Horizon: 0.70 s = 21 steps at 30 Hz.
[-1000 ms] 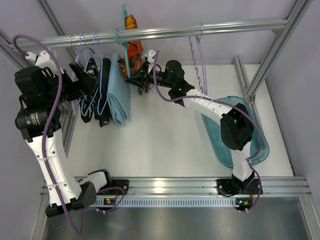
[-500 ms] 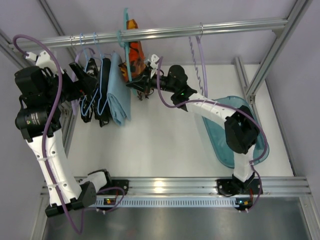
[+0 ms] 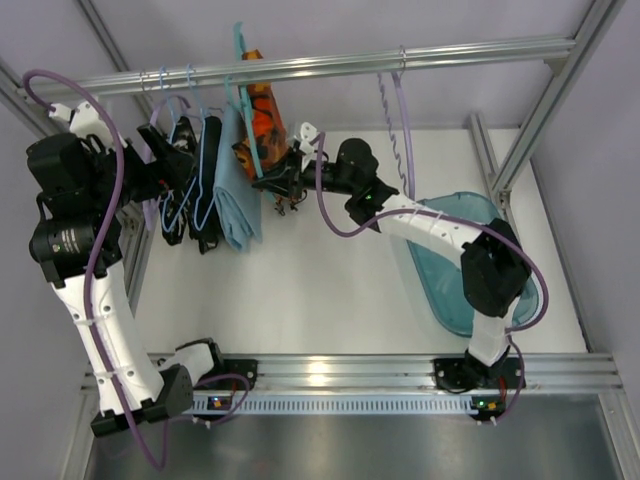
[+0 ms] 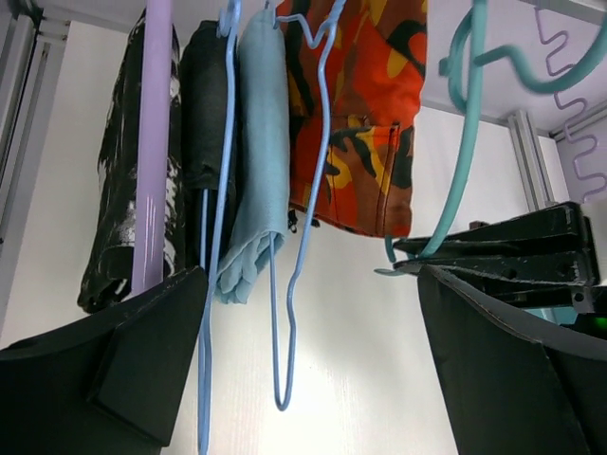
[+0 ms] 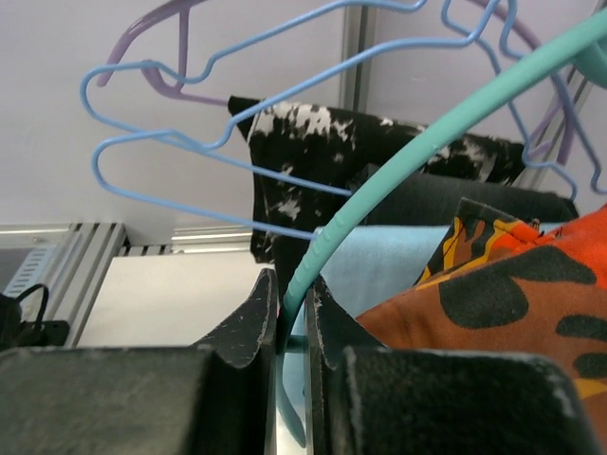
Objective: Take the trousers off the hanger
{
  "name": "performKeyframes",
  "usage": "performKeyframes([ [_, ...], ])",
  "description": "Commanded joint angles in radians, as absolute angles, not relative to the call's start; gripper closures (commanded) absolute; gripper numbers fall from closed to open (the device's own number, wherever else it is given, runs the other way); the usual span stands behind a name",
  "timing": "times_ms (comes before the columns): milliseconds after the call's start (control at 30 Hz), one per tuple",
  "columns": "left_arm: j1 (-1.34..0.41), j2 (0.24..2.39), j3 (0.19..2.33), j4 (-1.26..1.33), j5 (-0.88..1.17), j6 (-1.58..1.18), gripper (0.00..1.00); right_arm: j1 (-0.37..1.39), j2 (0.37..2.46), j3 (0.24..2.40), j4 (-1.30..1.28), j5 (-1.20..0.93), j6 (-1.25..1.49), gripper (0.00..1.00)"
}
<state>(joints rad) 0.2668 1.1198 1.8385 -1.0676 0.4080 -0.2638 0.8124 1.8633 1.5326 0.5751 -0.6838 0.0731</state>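
The right gripper [image 5: 291, 313] is clenched on the teal hanger [image 5: 398, 156]. The trousers [image 4: 365, 114] hang just beside it, above the worktop's [image 3: 330, 270] far edge, left of middle. The left gripper [image 4: 308, 332] is spread wide, holding nothing.

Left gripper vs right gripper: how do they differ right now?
Left gripper: jaws wide apart, holding nothing; right gripper: jaws shut on the teal hanger. Left gripper is over by the black garments; right gripper sits beside the trousers. Both are raised to the clothes rail.
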Motion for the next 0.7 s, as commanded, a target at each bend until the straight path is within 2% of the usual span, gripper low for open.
performKeyframes([
  [0, 0.273, 1.072, 1.856, -0.957, 0.465, -0.275, 0.01, 0.845, 1.642, 1.530, 0.925, -0.770, -0.054, 1.00],
  [167, 0.273, 1.052, 1.821, -0.907, 0.584, -0.322, 0.01, 0.848, 1.502, 1.375, 0.856, -0.755, 0.099, 1.00],
  [267, 0.273, 1.054, 1.806, -0.878, 0.739, -0.350, 0.01, 0.848, 1.399, 1.303, 0.789, -0.727, 0.185, 1.00],
  [300, 0.273, 1.051, 1.793, -0.835, 0.821, -0.363, 0.02, 0.848, 1.355, 1.289, 0.757, -0.712, 0.205, 1.00],
  [433, 0.271, 0.996, 1.668, -0.645, 0.931, -0.474, 0.02, 0.848, 1.263, 1.235, 0.674, -0.666, 0.365, 1.00],
  [600, 0.255, 0.974, 1.519, -0.347, 0.936, -0.764, 0.03, 0.848, 1.177, 1.203, 0.611, -0.597, 0.485, 1.00],
  [667, 0.177, 0.985, 1.459, -0.254, 0.867, -0.831, 0.04, 0.848, 1.161, 1.187, 0.598, -0.578, 0.514, 1.00],
])
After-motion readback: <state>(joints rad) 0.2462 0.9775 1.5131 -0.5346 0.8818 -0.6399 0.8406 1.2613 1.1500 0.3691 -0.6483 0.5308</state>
